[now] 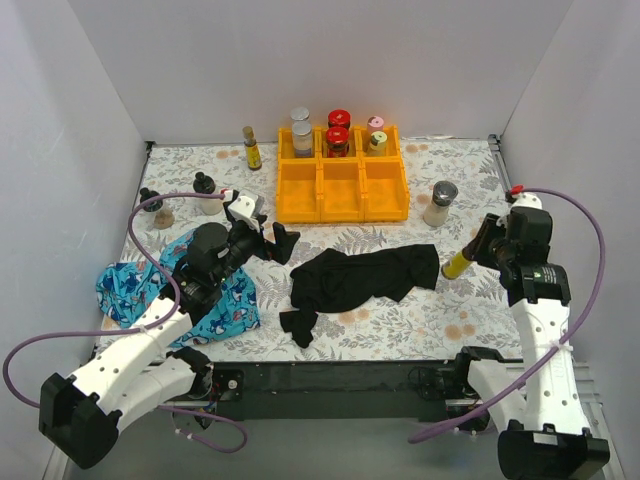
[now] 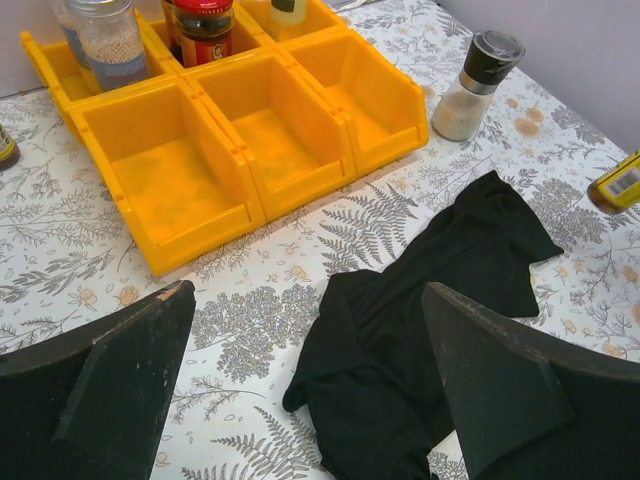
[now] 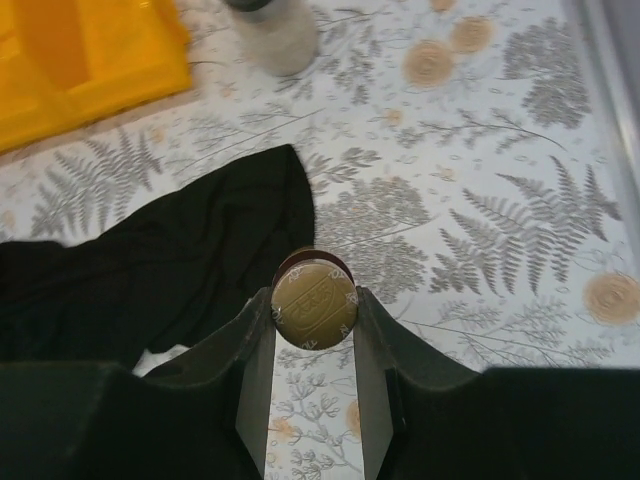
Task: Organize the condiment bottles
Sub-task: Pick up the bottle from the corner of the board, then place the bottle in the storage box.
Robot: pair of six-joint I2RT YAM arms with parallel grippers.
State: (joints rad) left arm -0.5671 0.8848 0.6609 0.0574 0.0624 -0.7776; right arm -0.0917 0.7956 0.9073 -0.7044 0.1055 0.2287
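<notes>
Right gripper [image 3: 313, 300] clamps the amber bottle [image 1: 456, 265], tilted, right of the black cloth [image 1: 365, 275] — left gripper [image 2: 305, 290] wide, empty. Turn it upright over an empty orange tray [image 1: 343, 212] bin — then release.

We find the tray [image 1: 342, 200] at the back middle of the desk [image 1: 450, 320]. Each of its three back compartments holds two jars, one behind the other: a left pair [image 1: 301, 133], a middle pair [image 1: 338, 133] and a right pair [image 1: 376, 134]. A back bottle [image 1: 251, 148] stands just left of the tray, and a grinder [image 1: 439, 204] stands just right of it. Near the left edge stand an inner bottle [image 1: 206, 193] and an outer bottle [image 1: 155, 207]. Before the tray lies a cloth [image 1: 365, 275]. Right of it, the right tool [image 1: 480, 246] grips a last bottle [image 1: 457, 264]. A second cloth [image 1: 125, 290] lies front left, under the left arm [image 1: 150, 340].
</notes>
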